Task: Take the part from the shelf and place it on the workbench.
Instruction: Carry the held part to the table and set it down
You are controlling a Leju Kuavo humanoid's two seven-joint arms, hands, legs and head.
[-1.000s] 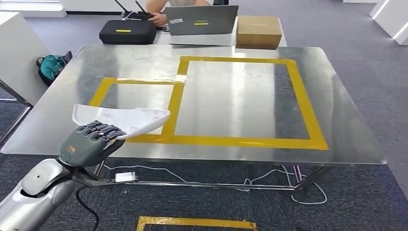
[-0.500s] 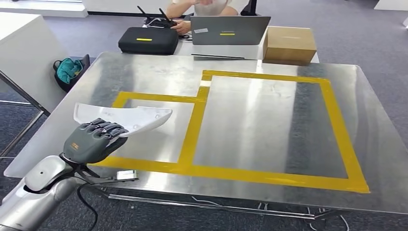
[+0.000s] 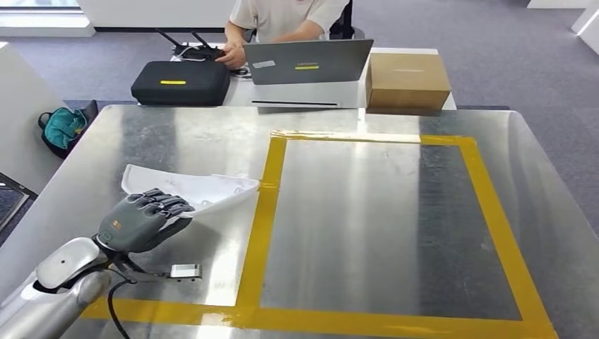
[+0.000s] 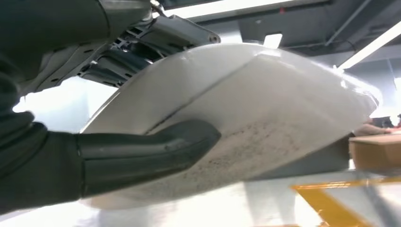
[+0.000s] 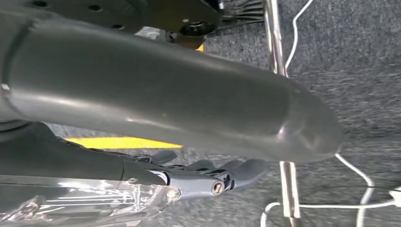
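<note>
Left hand point(image 3: 139, 222) grips the white part point(image 3: 205, 189); markings look unreadable.

A shiny metal workbench point(image 3: 176, 138) fills most of the head view, and yellow tape point(image 3: 263, 212) stuck flat on its top marks a large rectangle running from 12 o'clock round to 5 o'clock, with a smaller rectangle joined to it at 8 o'clock. Butted against the bench's far edge at 12 o'clock stands a white table point(image 3: 282, 95) carrying a black case point(image 3: 180, 82) at 11 o'clock, an open laptop point(image 3: 308, 61) at 12 o'clock and a cardboard box point(image 3: 407, 80) at 1 o'clock. Grey carpet floor point(image 3: 523, 56) surrounds both, and a teal bag point(image 3: 62, 127) sits on it at 10 o'clock beside the bench's corner.
</note>
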